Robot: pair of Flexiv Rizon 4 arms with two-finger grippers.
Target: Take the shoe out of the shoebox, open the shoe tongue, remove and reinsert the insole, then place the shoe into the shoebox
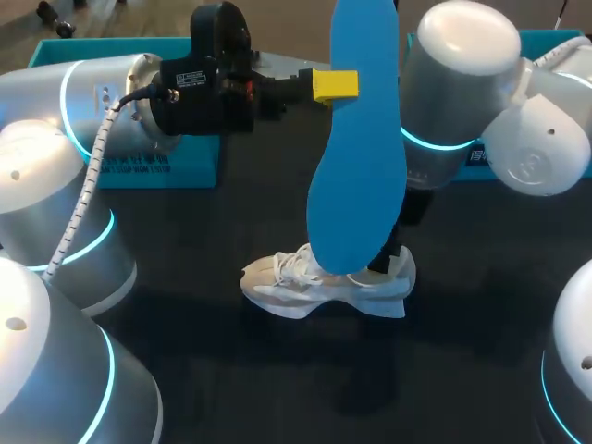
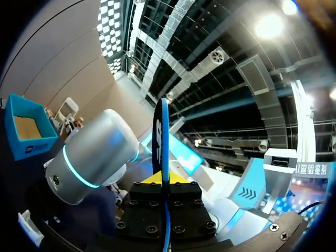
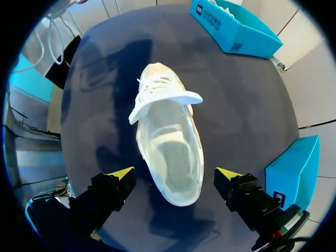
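- The shoe (image 1: 324, 282) stands upright on the black table (image 1: 231, 370), near its middle and well apart from both boxes. From my right wrist camera I can see its tongue (image 3: 167, 98) folded forward over the laces, with the opening facing up.
- My right gripper (image 3: 176, 174) hangs directly above the heel end of the shoe. Its fingers are spread wide, one to each side, and they hold nothing.
- My left gripper (image 1: 335, 85) is higher up, clamped on the blue insole (image 1: 356, 157). My left wrist camera shows the insole edge-on, pinched between the two yellow tips. It hangs toe-end down, and in the head view its lower end overlaps the shoe.
- Farthest back sit the left shoebox (image 1: 139, 171) and the right shoebox (image 1: 550, 39), both teal, one at each rear corner.
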